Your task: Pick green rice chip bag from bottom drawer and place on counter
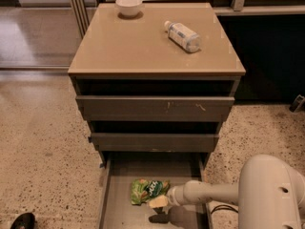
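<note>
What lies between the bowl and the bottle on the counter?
Only bare counter, in the camera view. The gripper is low in the bottom drawer, at the green rice chip bag.

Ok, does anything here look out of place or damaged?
The plastic bottle lies on its side on the counter rather than upright. The top drawer front carries pale scratches. The green rice chip bag sits crumpled in the bottom drawer, with the pincer at its lower edge.
</note>
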You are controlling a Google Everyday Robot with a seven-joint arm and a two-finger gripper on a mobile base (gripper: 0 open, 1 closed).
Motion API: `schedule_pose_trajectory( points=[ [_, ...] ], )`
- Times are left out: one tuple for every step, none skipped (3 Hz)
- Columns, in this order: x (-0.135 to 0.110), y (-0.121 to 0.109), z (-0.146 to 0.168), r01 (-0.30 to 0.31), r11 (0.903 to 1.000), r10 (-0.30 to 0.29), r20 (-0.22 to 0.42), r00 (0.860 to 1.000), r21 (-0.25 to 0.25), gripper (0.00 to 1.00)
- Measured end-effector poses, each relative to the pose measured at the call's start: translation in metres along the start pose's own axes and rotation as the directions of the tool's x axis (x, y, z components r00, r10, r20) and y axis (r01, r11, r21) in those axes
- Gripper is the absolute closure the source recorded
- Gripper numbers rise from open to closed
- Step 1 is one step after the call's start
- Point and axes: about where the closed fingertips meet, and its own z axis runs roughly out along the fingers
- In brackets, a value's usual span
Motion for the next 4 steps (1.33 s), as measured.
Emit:
schedule_pose_trajectory(
  points=[
    [0.002,-0.001,0.005,-0.021,0.9992,0.021,0.01,1.0,-0.033,0.0],
    [0.0,0.0,0.016,-0.052,0.9941,0.055,0.029,0.998,-0.095,0.0],
    [-0.006,0.005,0.027,-0.059,0.9879,0.063,0.029,0.998,-0.144,0.0],
    [-0.008,0.007,0.032,-0.053,0.9877,0.057,0.022,0.998,-0.147,0.0]
  ],
)
